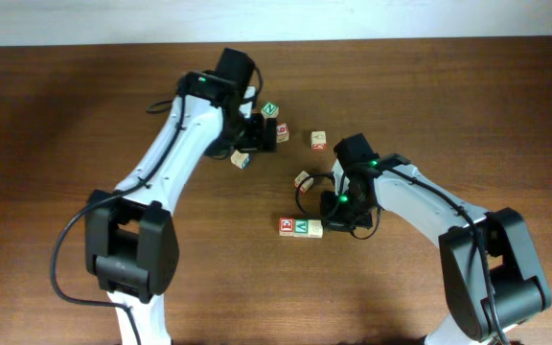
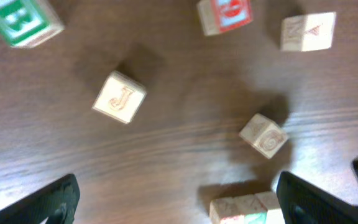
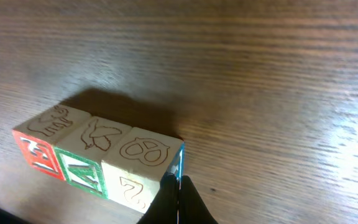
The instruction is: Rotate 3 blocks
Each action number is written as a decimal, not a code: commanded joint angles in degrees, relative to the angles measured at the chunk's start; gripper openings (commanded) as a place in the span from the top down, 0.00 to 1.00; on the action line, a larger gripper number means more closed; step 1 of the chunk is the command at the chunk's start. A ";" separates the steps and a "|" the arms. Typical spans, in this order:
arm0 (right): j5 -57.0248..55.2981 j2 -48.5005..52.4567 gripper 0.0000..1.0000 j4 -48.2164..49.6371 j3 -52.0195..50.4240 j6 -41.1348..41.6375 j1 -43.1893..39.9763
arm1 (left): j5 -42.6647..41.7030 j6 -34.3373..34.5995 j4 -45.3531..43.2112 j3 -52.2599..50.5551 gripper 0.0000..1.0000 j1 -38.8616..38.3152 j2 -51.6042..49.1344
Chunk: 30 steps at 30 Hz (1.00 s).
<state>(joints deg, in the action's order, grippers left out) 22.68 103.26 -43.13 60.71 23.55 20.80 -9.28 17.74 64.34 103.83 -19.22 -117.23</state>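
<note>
L tool [image 2: 178,190] spread wide, nothing in it, over the scattered blocks [image 2: 263,135] on the far side of the worktop [image 1: 65,96], J block [image 2: 119,97] just ahead. Come down skewed and a finger could knock a neighbour. Nearer and right, the row of three blocks [image 3: 98,158] lies w/ R tool [image 3: 178,198] clenched shut, empty, tip touching its right end block [image 3: 143,163]: push hard and the whole row may slide, not turn.

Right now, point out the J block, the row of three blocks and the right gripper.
J block [image 2: 119,97], left wrist view, lettered face.
row of three blocks [image 3: 98,138], right wrist view, middle block's top.
right gripper [image 3: 178,185], right wrist view, shut fingertips.
</note>
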 commanded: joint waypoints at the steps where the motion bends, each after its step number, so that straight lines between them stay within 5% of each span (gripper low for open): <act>1: 3.69 0.39 0.96 2.34 -0.26 3.85 1.25 | -1.70 -4.15 2.25 1.60 0.01 4.57 -0.39; 6: 3.48 -2.03 0.95 0.61 2.21 5.22 0.63 | -1.90 -8.87 10.95 12.66 0.02 8.17 -0.28; 12: 2.19 -16.46 0.90 -12.92 11.63 -1.33 -8.35 | -1.90 -5.22 23.19 31.10 0.06 8.63 3.93; 16: 2.19 -22.12 0.85 -18.95 11.54 -7.19 -12.85 | -1.88 -3.89 30.99 31.28 0.10 8.55 7.87; 22: 2.23 -16.02 0.87 -14.53 5.70 -8.55 -8.11 | -1.90 -3.82 24.98 10.40 0.71 4.52 7.85; 30: 2.40 -5.18 0.87 -8.37 5.18 -5.35 -0.07 | -1.88 -2.78 5.44 -16.22 1.00 1.27 7.85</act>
<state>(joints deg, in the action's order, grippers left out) 25.41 95.35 -52.31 66.30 16.47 19.59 -10.76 14.85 72.82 91.96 -17.12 -109.71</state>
